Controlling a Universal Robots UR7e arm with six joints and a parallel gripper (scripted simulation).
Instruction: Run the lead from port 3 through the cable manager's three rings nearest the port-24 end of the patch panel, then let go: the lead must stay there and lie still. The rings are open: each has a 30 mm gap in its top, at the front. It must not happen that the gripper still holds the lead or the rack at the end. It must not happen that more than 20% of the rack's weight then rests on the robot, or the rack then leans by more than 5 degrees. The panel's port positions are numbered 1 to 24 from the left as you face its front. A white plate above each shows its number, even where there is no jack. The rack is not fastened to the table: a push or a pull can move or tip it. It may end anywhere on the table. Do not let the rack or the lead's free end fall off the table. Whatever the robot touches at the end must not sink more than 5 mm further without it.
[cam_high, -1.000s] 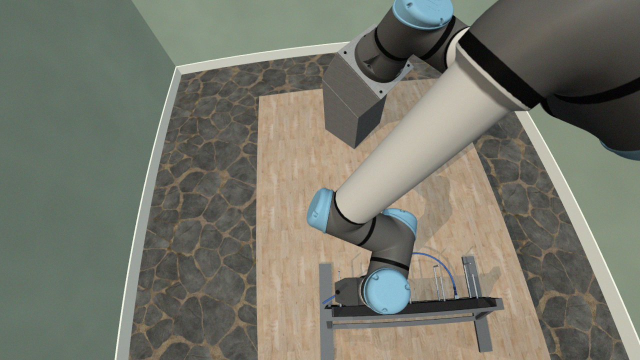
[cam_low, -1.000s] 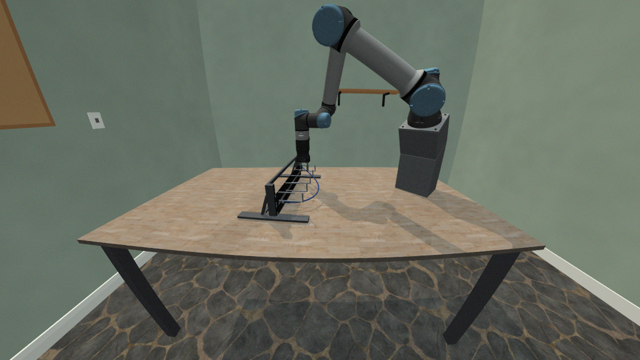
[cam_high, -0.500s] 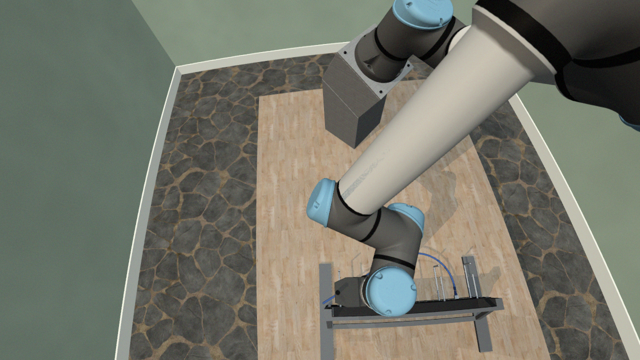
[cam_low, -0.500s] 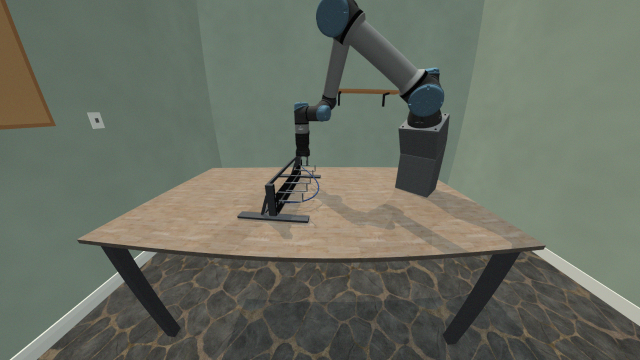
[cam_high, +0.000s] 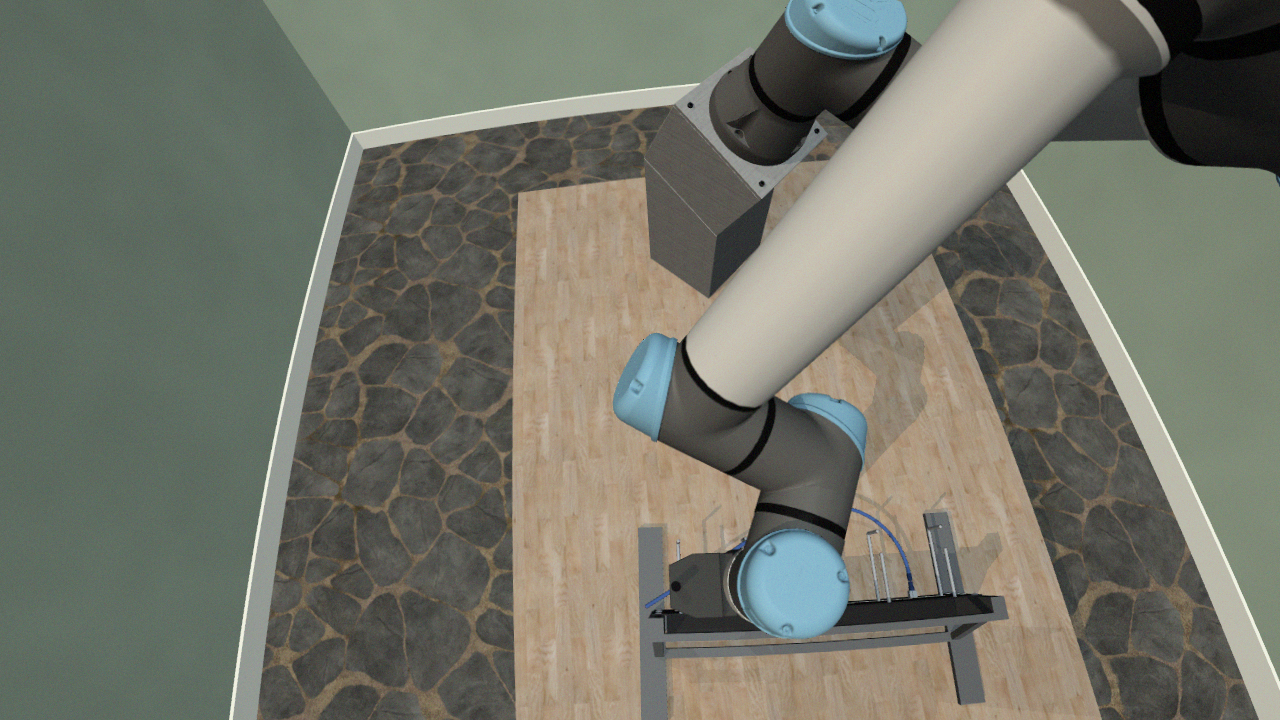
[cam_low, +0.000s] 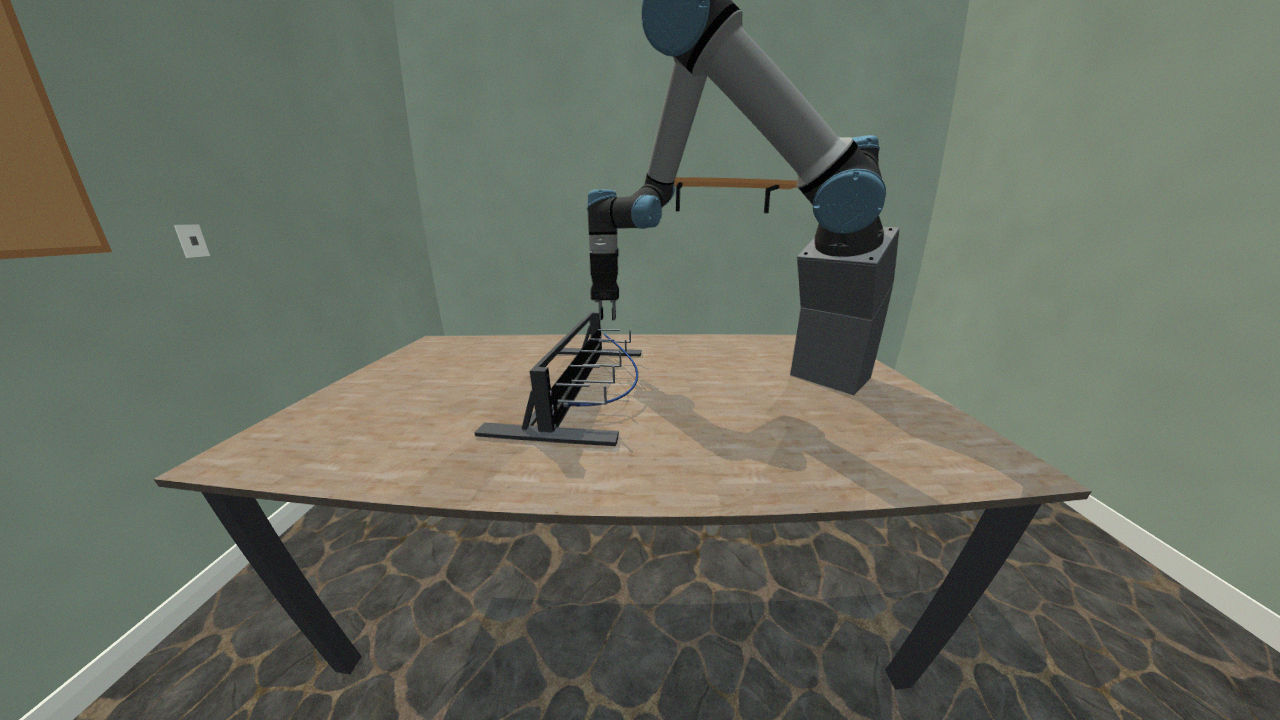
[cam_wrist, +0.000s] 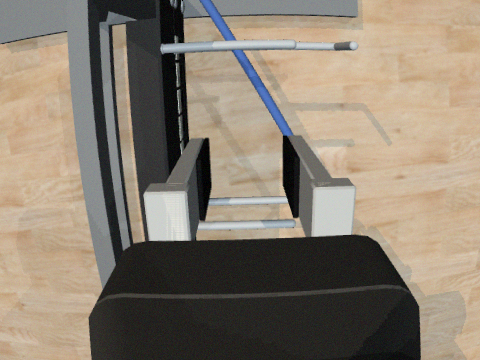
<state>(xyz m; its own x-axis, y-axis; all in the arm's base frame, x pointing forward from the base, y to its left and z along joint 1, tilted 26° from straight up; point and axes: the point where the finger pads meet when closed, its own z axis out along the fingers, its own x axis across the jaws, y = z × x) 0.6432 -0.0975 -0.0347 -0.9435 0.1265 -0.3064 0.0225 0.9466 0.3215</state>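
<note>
My gripper (cam_low: 607, 314) (cam_wrist: 246, 161) is open and empty, above the rings at the port-24 end; my wrist hides it in the top view. The blue lead (cam_high: 881, 525) (cam_low: 637, 374) (cam_wrist: 255, 82) bows out in front of the rack from the port-1 end. In the wrist view it passes under the upper bar of the end ring (cam_wrist: 210, 47) and out of sight behind the right finger. Its free end (cam_high: 657, 599) shows beyond my wrist. Another ring's bars (cam_wrist: 250, 201) show between and beyond my fingers. Whether the lead lies inside any ring, I cannot tell.
The rack (cam_high: 652, 676) (cam_low: 581, 437) (cam_wrist: 82, 125) stands upright on the wooden table (cam_high: 572, 358) (cam_low: 760, 483), its black panel (cam_high: 895, 613) facing the robot's base. More rings (cam_high: 873, 568) (cam_low: 586, 385) stick out toward the port-1 end. The robot's pedestal (cam_high: 698, 205) (cam_low: 832, 331) stands across the table.
</note>
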